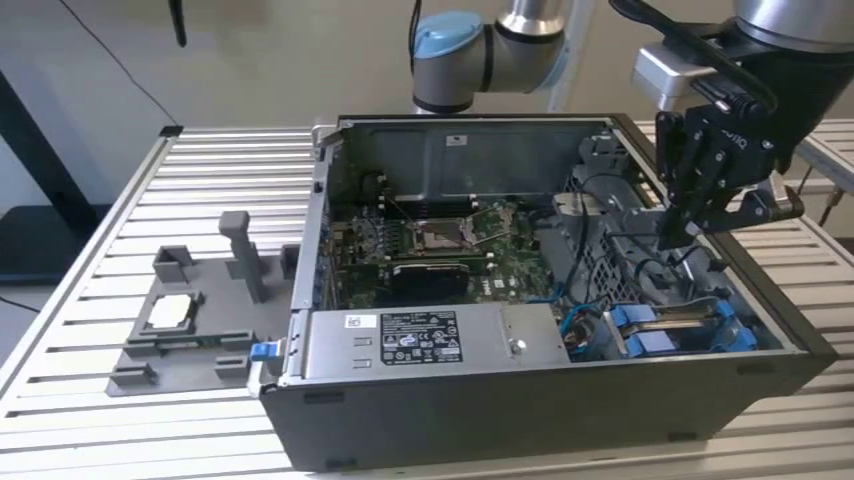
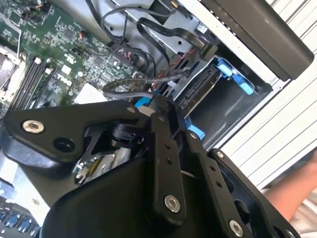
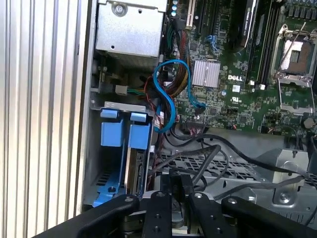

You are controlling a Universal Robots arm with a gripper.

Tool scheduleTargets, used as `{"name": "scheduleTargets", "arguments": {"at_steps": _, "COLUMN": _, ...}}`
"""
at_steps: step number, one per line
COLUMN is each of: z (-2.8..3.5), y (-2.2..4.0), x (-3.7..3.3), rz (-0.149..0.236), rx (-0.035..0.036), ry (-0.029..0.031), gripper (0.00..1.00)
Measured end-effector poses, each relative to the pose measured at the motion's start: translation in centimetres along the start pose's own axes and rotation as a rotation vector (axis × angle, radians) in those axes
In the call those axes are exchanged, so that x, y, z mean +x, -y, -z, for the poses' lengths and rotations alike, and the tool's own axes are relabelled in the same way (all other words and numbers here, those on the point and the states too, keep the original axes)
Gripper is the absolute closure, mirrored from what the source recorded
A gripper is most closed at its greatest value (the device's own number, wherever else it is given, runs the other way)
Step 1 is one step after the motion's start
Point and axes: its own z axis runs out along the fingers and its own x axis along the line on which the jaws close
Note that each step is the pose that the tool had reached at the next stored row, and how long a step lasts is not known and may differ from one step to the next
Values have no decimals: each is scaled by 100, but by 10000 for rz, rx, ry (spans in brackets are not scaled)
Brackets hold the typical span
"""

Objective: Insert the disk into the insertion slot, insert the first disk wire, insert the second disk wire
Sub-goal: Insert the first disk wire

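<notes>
Hand closed on a black disk wire, poised above the insertion slot, disk seated in it, at a corner of the open computer case, on a slatted counter

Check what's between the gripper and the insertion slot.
In the exterior view, loose black cables hang between the gripper and the insertion slot. The first wrist view shows them crossing that stretch too.
</notes>
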Motion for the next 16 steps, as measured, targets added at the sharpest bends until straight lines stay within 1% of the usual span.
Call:
{"name": "scheduleTargets", "arguments": {"at_steps": 5, "z": 1, "y": -7, "x": 145, "rz": -3, "rx": -1, "ry": -7, "gripper": 81}}
{"name": "scheduleTargets", "arguments": {"at_steps": 7, "z": -8, "y": -7, "x": 185, "rz": -10, "rx": -1, "ry": -8, "gripper": 81}}
{"name": "scheduleTargets", "arguments": {"at_steps": 9, "z": -30, "y": -1, "x": 199, "rz": -31, "rx": 0, "ry": -7, "gripper": 81}}
{"name": "scheduleTargets", "arguments": {"at_steps": 12, "z": -83, "y": 23, "x": 210, "rz": -92, "rx": 3, "ry": -12, "gripper": 81}}
{"name": "scheduleTargets", "arguments": {"at_steps": 16, "z": -156, "y": 46, "x": 217, "rz": -289, "rx": 13, "ry": -25, "gripper": 81}}
